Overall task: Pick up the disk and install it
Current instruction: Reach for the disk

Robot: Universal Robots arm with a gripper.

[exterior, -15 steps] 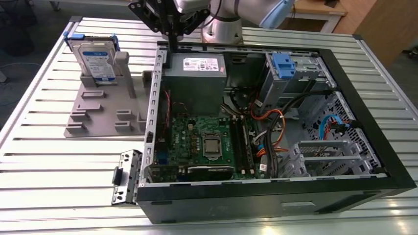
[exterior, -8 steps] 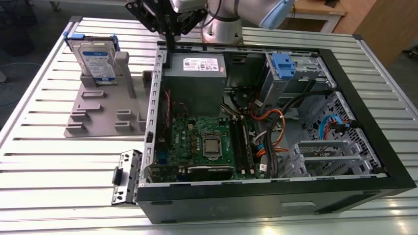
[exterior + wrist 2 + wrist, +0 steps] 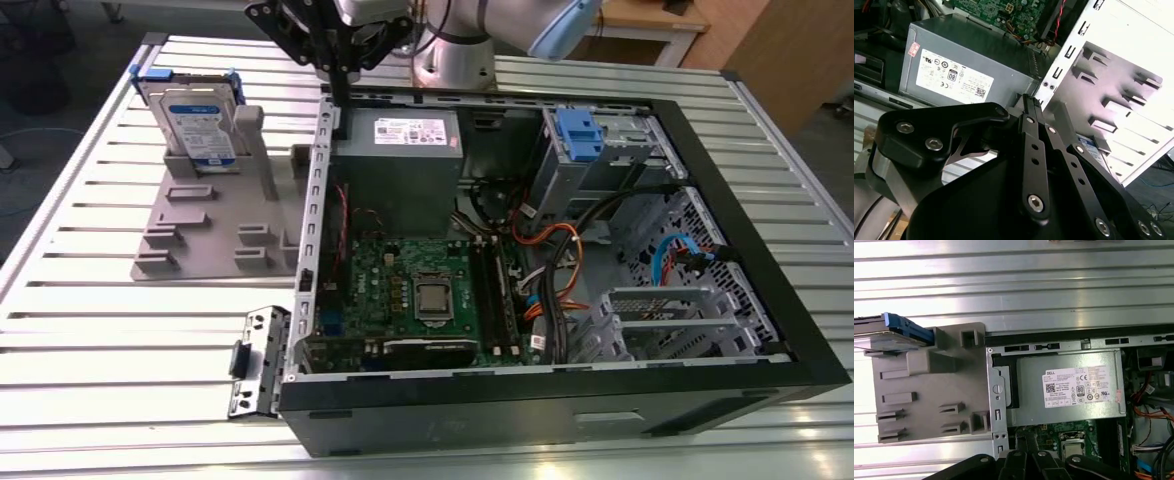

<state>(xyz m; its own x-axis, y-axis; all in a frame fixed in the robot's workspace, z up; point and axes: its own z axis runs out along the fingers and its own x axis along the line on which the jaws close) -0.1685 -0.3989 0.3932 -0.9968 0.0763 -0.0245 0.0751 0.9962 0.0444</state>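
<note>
The disk (image 3: 198, 118) is a silver drive with a white-and-blue label in a bright blue bracket. It stands upright in a grey slotted holder (image 3: 200, 235) at the exterior view's left, beside the open computer case. In the first wrist view the disk's blue bracket (image 3: 906, 329) shows edge-on at the end of the holder (image 3: 929, 390). My black gripper (image 3: 339, 100) hangs over the case's far left corner by the power supply, apart from the disk and to its right in the exterior view. Its fingers (image 3: 1029, 130) meet at the tip with nothing between them.
The open computer case (image 3: 747, 200) lies on a slatted metal table (image 3: 80, 330). Inside are a grey power supply (image 3: 396, 140) with a white sticker, a green motherboard (image 3: 414, 290), loose cables, and a grey drive cage with a blue latch (image 3: 577, 130).
</note>
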